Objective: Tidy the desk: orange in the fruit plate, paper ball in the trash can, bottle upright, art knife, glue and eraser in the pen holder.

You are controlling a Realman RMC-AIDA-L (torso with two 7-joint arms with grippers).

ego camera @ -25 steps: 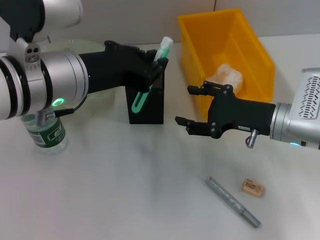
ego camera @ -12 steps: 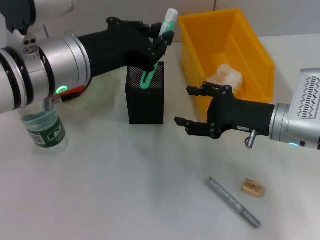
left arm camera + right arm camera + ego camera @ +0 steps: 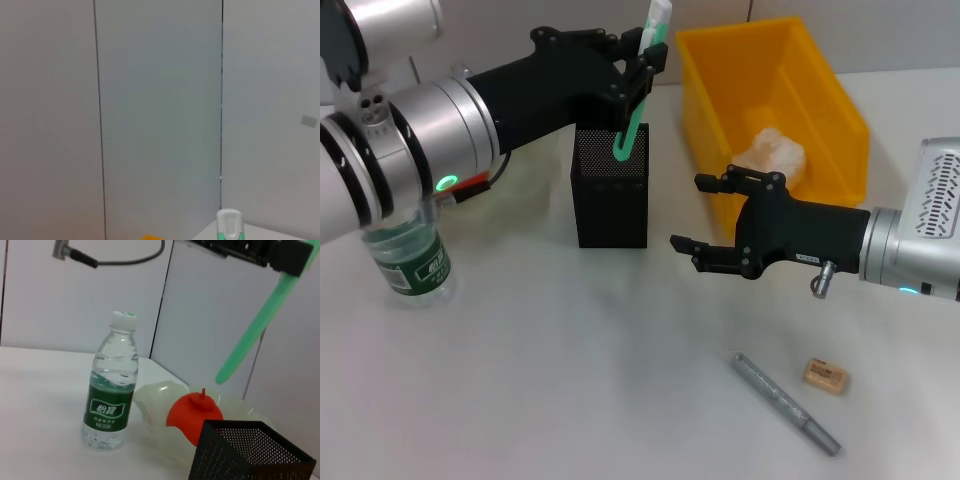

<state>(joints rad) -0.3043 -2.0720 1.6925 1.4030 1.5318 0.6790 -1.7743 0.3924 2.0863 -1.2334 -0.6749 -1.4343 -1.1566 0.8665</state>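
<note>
Head view: the left gripper (image 3: 638,62) holds the green art knife above the black mesh pen holder (image 3: 611,188), jaws pinching the knife below its white cap; the knife is tilted, its lower tip over the holder's open top. Right gripper (image 3: 705,222) hangs over the surface (image 3: 570,380) just beside the yellow trash can (image 3: 775,110), jaws spread and holding nothing. A pale paper ball (image 3: 772,152) lies inside the trash can. The bottle (image 3: 408,258) stands upright at the robot's left, partly hidden by the left arm. A grey glue stick (image 3: 786,403) lies flat on the near surface, with the tan eraser (image 3: 825,375) just beside it, not touching. Right wrist view: the orange (image 3: 194,415) sits in the translucent fruit plate (image 3: 155,400) behind the pen holder, near the bottle.
</note>
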